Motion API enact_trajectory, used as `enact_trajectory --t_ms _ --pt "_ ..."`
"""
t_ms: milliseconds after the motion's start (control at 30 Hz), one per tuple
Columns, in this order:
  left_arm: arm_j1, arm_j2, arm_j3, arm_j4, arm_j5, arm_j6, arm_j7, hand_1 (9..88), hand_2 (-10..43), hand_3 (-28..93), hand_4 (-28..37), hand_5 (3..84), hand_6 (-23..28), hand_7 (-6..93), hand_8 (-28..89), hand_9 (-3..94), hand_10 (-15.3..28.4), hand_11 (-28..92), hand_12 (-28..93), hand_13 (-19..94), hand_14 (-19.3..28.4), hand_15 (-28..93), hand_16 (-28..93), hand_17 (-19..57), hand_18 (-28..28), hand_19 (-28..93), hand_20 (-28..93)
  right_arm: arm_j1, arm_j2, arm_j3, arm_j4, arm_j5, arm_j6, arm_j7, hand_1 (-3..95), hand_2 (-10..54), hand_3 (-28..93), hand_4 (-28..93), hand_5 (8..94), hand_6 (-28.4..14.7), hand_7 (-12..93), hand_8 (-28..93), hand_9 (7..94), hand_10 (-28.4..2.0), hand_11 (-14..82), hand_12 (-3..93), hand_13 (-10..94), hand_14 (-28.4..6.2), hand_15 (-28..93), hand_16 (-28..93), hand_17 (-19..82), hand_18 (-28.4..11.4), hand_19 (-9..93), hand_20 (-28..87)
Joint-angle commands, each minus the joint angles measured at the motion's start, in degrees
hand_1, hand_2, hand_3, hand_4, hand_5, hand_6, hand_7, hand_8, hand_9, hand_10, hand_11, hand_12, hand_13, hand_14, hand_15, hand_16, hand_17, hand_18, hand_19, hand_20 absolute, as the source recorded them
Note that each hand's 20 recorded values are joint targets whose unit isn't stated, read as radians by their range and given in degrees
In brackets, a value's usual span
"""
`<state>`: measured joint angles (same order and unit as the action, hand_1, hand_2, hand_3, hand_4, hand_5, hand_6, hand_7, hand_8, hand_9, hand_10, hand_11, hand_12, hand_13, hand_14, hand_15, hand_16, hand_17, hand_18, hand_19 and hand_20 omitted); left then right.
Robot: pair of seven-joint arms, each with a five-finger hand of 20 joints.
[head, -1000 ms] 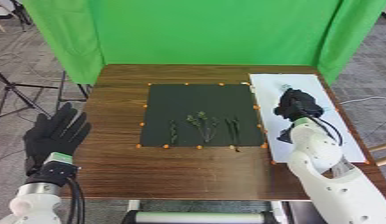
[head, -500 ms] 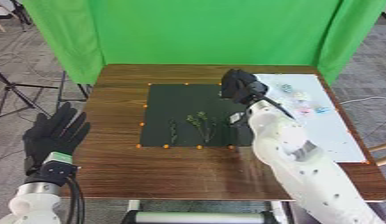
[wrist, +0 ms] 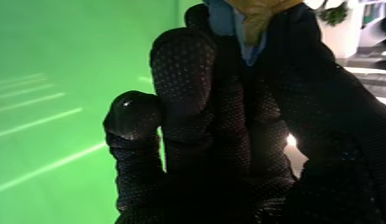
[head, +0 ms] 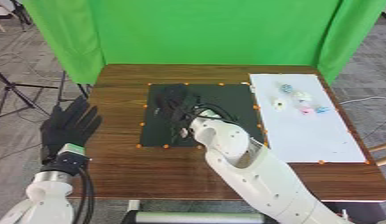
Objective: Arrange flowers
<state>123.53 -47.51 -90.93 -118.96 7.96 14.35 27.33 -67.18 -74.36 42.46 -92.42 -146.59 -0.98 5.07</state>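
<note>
1. Right hand [head: 176, 100] pinches a blue-and-yellow flower [wrist: 257, 15], blocking part of the dark mat [head: 234, 95].
2. Small flowers [head: 301, 96] lie on the white sheet [head: 300, 140], right of the mat.
3. Left hand [head: 69, 125], fingers straight, beside the surface [head: 136, 175].

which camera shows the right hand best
The right wrist view: the right hand is close up, with a blue and yellow thing between thumb and fingers. The head view shows it small, over the dark mat.
</note>
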Motion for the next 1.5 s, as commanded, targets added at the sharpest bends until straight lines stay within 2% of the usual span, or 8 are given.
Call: enact_trajectory --t_ms 33,333,500,633,733,800,1100,1500 --pt "-5.3 0.58 2.09 0.72 0.96 -1.14 -0.52 26.5 11.7 72 -28.3 38.5 5.7 11.8 -9 29.7 12.0 17 8 21 12.5 30 -9 -4.4 12.4 33 8 -0.2 -3.5 -3.1 3.4 -4.6 -0.1 2.9 56.9 -8.6 68 -28 71.0 1.6 39 3 84.2 -6.8 5.4 33.4 75 -6.3 56 33 41 -19.2 91 41" --pt "-6.9 0.38 3.2 0.94 0.68 -1.15 -0.62 26.7 12.0 71 -28.3 38.3 5.8 11.7 -9 29.5 11.9 17 8 20 12.5 31 -9 -4.7 12.6 34 8 -1.1 -4.1 -3.7 4.6 -7.2 -1.8 5.2 57.1 -9.1 69 -28 71.0 1.5 39 2 83.8 -7.0 5.2 32.9 75 -6.7 57 32 42 -19.5 91 41" --pt "-7.0 0.02 2.93 0.98 2.27 -0.79 -3.15 26.8 12.4 71 -28.2 38.2 5.9 11.8 -9 29.4 11.9 17 8 20 12.8 31 -8 -5.2 13.2 35 8 -1.9 -5.5 -4.6 5.1 -6.6 -4.5 10.6 57.9 -9.5 69 -28 69.9 1.3 38 2 82.6 -7.2 5.3 32.5 75 -6.2 55 36 41 -19.6 91 40" --pt "-6.6 -0.41 2.59 0.9 2.16 -1.25 -3.2 27.3 12.1 71 -28.2 38.1 6.0 11.8 -9 29.1 11.9 17 8 20 13.1 31 -8 -5.3 13.4 36 8 -2.3 -5.6 -4.5 5.2 -7.1 -4.7 10.9 58.4 -9.5 69 -28 68.4 1.0 38 2 81.1 -7.3 5.2 32.4 73 -5.5 53 39 41 -20.0 89 40" --pt "-5.9 -0.29 2.09 0.63 1.56 -0.78 -2.77 27.4 12.1 70 -28.1 37.9 6.1 11.8 -9 29.0 11.9 17 9 20 13.1 31 -8 -5.6 13.7 36 8 -2.2 -5.3 -5.3 4.9 -6.3 -3.6 13.0 58.0 -9.5 68 -28 67.4 0.7 38 2 80.2 -7.7 5.2 32.2 73 -5.0 52 40 40 -20.2 89 40" --pt "-5.5 -0.14 2.09 0.2 0.68 0.91 -2.21 27.3 12.1 70 -27.9 37.9 6.0 12.1 -9 29.0 11.9 17 9 20 13.2 31 -8 -5.6 13.7 36 8 -2.6 -5.4 -5.2 4.6 -6.2 -4.4 13.4 57.3 -9.5 68 -28 66.9 0.5 38 2 79.3 -8.2 6.6 31.3 73 -5.1 51 40 40 -20.2 89 40" --pt "-4.4 -0.19 1.57 0.01 0.96 0.2 -1.77 28.9 13.1 72 -27.1 38.5 6.3 13.4 -9 29.8 12.4 18 10 21 13.9 33 -7 -5.8 14.1 37 8 -2.4 -5.1 -5.2 3.2 -4.6 -4.7 14.0 52.1 -9.5 70 -28 63.1 -0.4 33 1 70.8 -11.7 18.2 19.7 71 -6.8 54 37 40 -21.0 89 39" --pt "-3.0 -0.47 0.96 -0.43 0.14 0.18 -0.28 29.6 9.9 70 -25.2 38.2 6.3 13.7 -9 29.3 12.2 18 10 21 14.0 33 -7 -6.1 14.4 38 7 -2.0 -4.0 -4.7 0.6 -2.8 -5.8 15.1 49.6 -9.5 73 -28 62.4 -0.4 25 -14 65.7 -12.8 15.8 16.8 70 -6.8 53 38 40 -21.4 90 39"
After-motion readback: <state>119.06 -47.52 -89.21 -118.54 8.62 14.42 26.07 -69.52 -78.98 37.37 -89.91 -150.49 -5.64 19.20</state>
